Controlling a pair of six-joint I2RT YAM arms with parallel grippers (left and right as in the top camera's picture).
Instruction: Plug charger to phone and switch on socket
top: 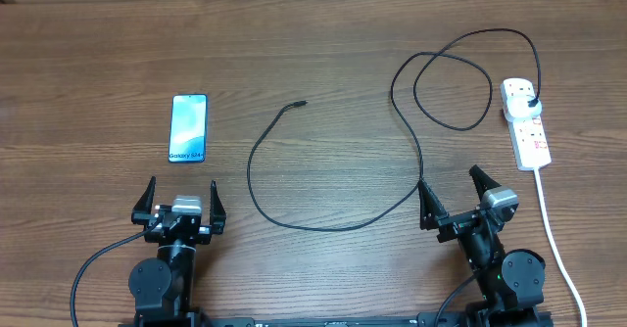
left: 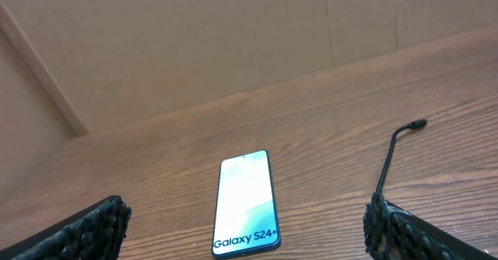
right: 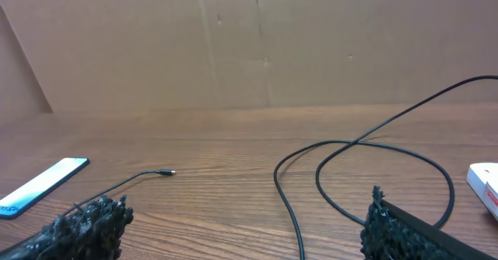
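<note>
The phone (top: 188, 128) lies flat on the table at the left, screen up, "Galaxy" lettering at its near edge; it also shows in the left wrist view (left: 246, 202) and at the left edge of the right wrist view (right: 43, 185). The charger cable (top: 338, 221) loops across the middle; its connector tip (top: 299, 104) lies free, also seen in the left wrist view (left: 418, 124) and right wrist view (right: 165, 173). Its plug end (top: 531, 104) sits in the white socket strip (top: 527, 126) at the right. My left gripper (top: 182, 202) is open just in front of the phone. My right gripper (top: 457, 195) is open beside the cable loop.
The socket's thick white cord (top: 554, 239) runs down the right side past my right arm. A corner of the socket shows in the right wrist view (right: 485, 184). A brown cardboard wall (right: 257, 42) stands behind the wooden table (top: 323, 53).
</note>
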